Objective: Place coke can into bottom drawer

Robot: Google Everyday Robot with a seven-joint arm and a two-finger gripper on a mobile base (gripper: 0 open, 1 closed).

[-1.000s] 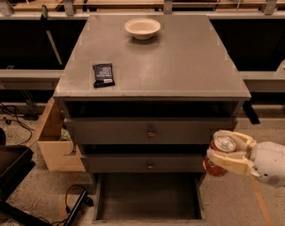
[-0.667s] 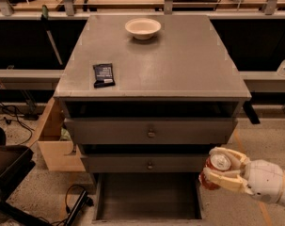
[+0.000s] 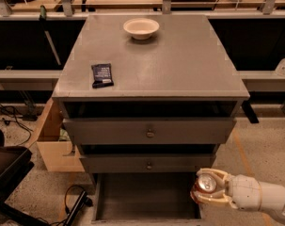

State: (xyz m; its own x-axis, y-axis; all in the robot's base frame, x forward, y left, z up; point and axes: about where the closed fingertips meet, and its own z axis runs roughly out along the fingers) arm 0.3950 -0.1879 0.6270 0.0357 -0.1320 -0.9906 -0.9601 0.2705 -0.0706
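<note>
The coke can (image 3: 205, 185) is a small red can with a silver top, held upright in my gripper (image 3: 209, 192), whose cream fingers wrap round it. The gripper reaches in from the lower right on a white arm. It holds the can at the right front corner of the bottom drawer (image 3: 146, 196), just above its right wall. The bottom drawer is pulled out, a shallow tray with a dark floor and thin grey walls, and nothing shows inside it.
A grey cabinet (image 3: 151, 65) carries a white bowl (image 3: 141, 28) at the back and a black snack packet (image 3: 102, 75) at the left. Two upper drawer fronts with knobs are shut. A cardboard box (image 3: 50, 140) stands left; cables lie on the floor.
My gripper has moved down and slightly left with the can, from beside the middle drawer front to the right front corner of the open bottom drawer.
</note>
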